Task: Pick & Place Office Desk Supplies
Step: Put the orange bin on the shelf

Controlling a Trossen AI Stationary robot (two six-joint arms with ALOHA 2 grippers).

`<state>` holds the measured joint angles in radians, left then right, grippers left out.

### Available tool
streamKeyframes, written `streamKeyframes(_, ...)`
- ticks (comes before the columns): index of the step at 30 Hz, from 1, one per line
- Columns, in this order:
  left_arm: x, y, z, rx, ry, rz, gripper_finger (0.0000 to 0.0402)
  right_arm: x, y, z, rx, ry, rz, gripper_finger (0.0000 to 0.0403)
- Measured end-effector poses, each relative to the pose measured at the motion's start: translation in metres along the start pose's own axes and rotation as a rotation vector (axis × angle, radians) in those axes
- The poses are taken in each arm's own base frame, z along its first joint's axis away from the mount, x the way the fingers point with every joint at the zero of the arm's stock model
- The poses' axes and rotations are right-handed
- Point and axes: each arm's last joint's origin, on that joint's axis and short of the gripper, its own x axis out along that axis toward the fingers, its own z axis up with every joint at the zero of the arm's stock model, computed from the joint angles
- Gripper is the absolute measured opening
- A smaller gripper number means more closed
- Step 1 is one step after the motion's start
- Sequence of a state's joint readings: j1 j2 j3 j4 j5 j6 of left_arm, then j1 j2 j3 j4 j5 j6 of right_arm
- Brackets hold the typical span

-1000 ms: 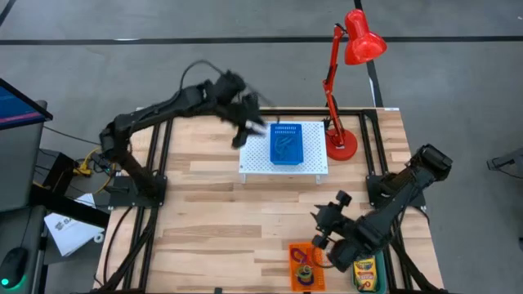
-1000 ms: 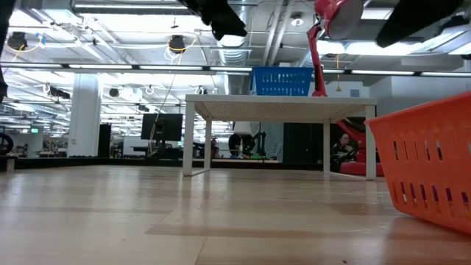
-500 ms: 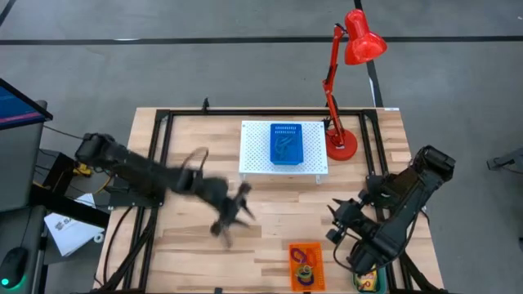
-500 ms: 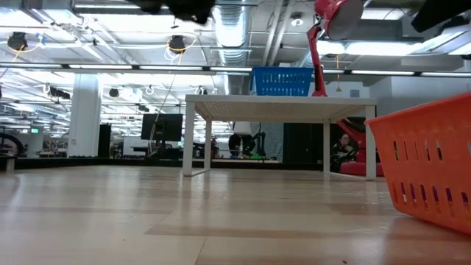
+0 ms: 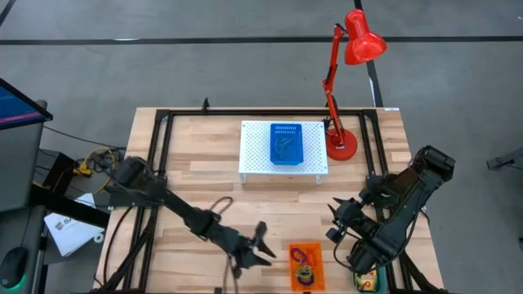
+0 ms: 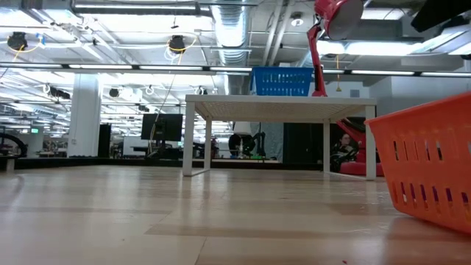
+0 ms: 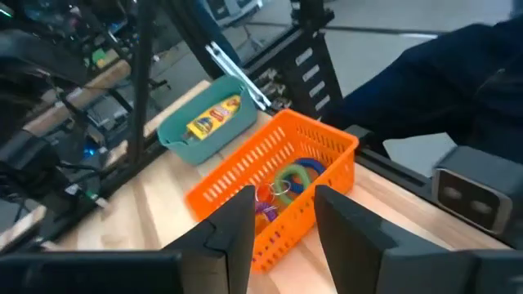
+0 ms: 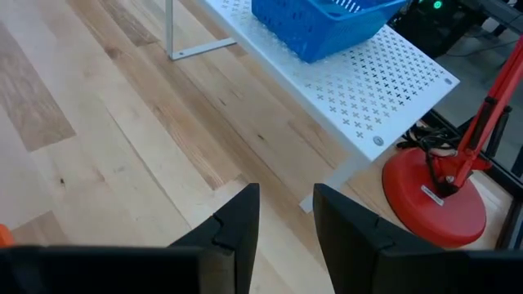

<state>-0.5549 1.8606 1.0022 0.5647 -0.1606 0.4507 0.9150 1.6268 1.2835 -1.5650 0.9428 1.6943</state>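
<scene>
Wooden table [image 5: 204, 192], high view: left gripper [image 5: 263, 245] at lower centre, fingers apart and empty, just left of the orange basket [image 5: 306, 265] holding coloured loops [image 5: 304, 266]. Right gripper [image 5: 337, 219] lower right, fingers apart, empty; crayon box [image 5: 365, 271] partly under that arm. Left wrist view: orange basket centre; crayon box in a teal tray [image 7: 198, 131]. Right wrist view: blue basket [image 8: 323, 20] on the white stand [image 8: 372, 86], top of frame.

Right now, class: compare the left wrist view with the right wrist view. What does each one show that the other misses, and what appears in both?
Left wrist only: coloured loops in the orange slotted plastic basket, and a teal tray with a yellow-green crayon box.
Right wrist only: blue plastic basket on the white perforated metal stand, and the red lamp base.
Both: the light wooden tabletop, and the orange basket, just a sliver of it in the right wrist view.
</scene>
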Motion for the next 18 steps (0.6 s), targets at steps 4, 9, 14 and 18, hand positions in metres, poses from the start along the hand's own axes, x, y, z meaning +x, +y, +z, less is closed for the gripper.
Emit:
streamKeyframes(4, 0.030, -0.006, 0.001, 0.014, -0.012, -0.040, 0.0122, 0.000, 0.000, 0.000, -0.002, 0.000, -0.001, 0.0113)
streamKeyframes(9, 0.046, -0.010, 0.005, 0.017, -0.026, -0.118, 0.0122, 0.000, 0.000, 0.000, -0.002, 0.001, -0.001, 0.0113)
streamKeyframes(14, 0.046, -0.011, 0.006, 0.013, -0.076, -0.232, 0.0122, 0.000, 0.000, 0.000, -0.002, 0.002, 0.000, 0.0113)
streamKeyframes(18, 0.046, -0.010, 0.006, -0.015, -0.115, -0.292, 0.0122, 0.000, 0.000, 0.000, 0.000, 0.002, 0.001, 0.0113)
